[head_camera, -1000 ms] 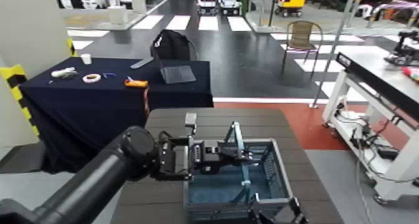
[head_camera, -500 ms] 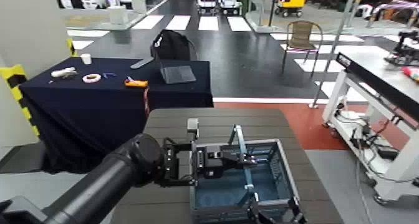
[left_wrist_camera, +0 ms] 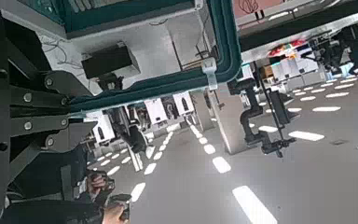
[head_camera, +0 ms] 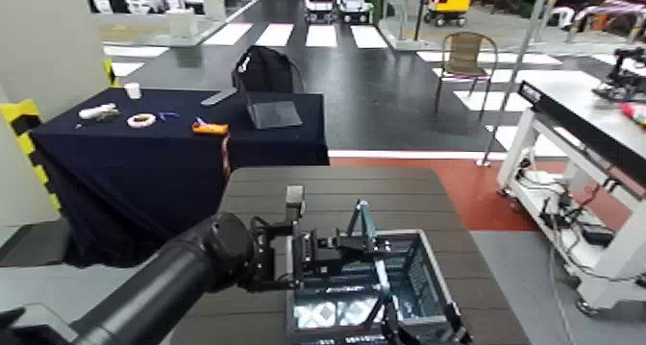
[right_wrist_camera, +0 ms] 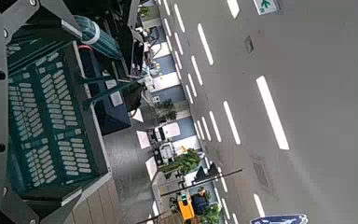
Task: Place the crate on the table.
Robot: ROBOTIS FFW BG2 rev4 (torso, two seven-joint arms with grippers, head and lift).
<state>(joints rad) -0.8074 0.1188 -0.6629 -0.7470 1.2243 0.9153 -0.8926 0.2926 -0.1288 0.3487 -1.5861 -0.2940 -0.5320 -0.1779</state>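
- The table [head_camera: 327, 190], a dark slatted top, is seen in the lower centre of the head view; a navy-draped table [head_camera: 144, 157] stands at the left and a white-framed workbench [head_camera: 577, 128] at the right.
- The crate [head_camera: 428, 286] is located at the bottom centre of the head view, over the near part of the table; whether its base is in contact with the planks cannot be told.
- The left gripper [head_camera: 358, 243] is observed at the crate's left side, closed on the teal handle [head_camera: 363, 219], which is held raised.
- In the left wrist view the same handle [left_wrist_camera: 219, 47] is noted across the upper part of the frame.
- The right gripper [head_camera: 418, 332] is only partly seen at the bottom edge, by the crate's near rim; it is open.
- It is judged that the crate should be lowered level and slowly, kept well inside the table edges, and released only once full seating is confirmed.
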